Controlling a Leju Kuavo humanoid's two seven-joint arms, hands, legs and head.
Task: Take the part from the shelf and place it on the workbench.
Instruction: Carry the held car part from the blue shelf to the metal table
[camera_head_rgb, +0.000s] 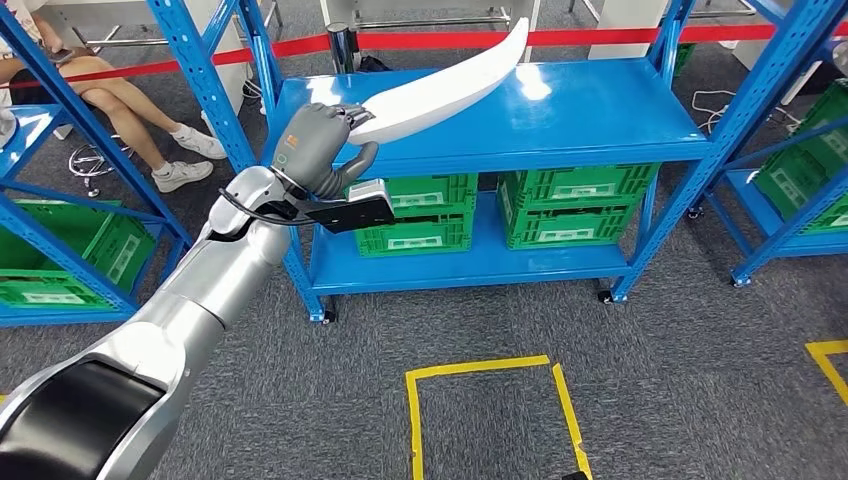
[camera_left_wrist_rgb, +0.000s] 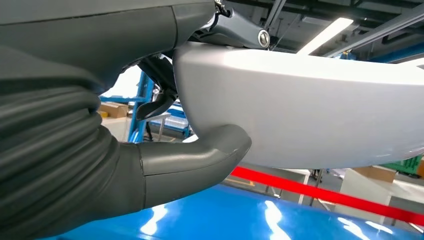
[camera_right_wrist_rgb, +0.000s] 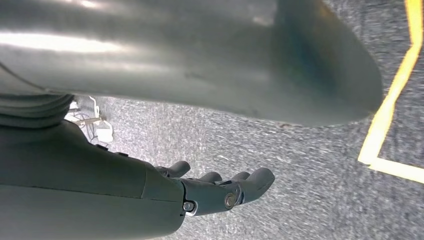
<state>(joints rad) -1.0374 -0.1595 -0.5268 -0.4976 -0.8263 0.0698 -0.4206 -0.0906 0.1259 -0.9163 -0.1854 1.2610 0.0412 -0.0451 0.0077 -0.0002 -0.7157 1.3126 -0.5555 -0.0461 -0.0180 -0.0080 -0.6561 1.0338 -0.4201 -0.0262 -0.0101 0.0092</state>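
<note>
The part (camera_head_rgb: 440, 90) is a long, white, curved blade-like piece. My left hand (camera_head_rgb: 318, 145) grips its near end at the front left corner of the blue shelf top (camera_head_rgb: 600, 110). The part slants up and to the right, its far tip raised over the shelf. In the left wrist view the white part (camera_left_wrist_rgb: 310, 110) lies between my thumb (camera_left_wrist_rgb: 200, 155) and the fingers, with a gap down to the blue shelf surface (camera_left_wrist_rgb: 225, 220). My right hand (camera_right_wrist_rgb: 220, 190) hangs over the grey carpet, fingers loosely stretched, holding nothing.
Green crates (camera_head_rgb: 575, 205) fill the lower shelf level. More blue racks with green crates stand at the left (camera_head_rgb: 60, 250) and right (camera_head_rgb: 800, 160). A person (camera_head_rgb: 130, 110) sits at the back left behind red barrier tape (camera_head_rgb: 600, 38). A yellow tape square (camera_head_rgb: 490, 410) marks the floor.
</note>
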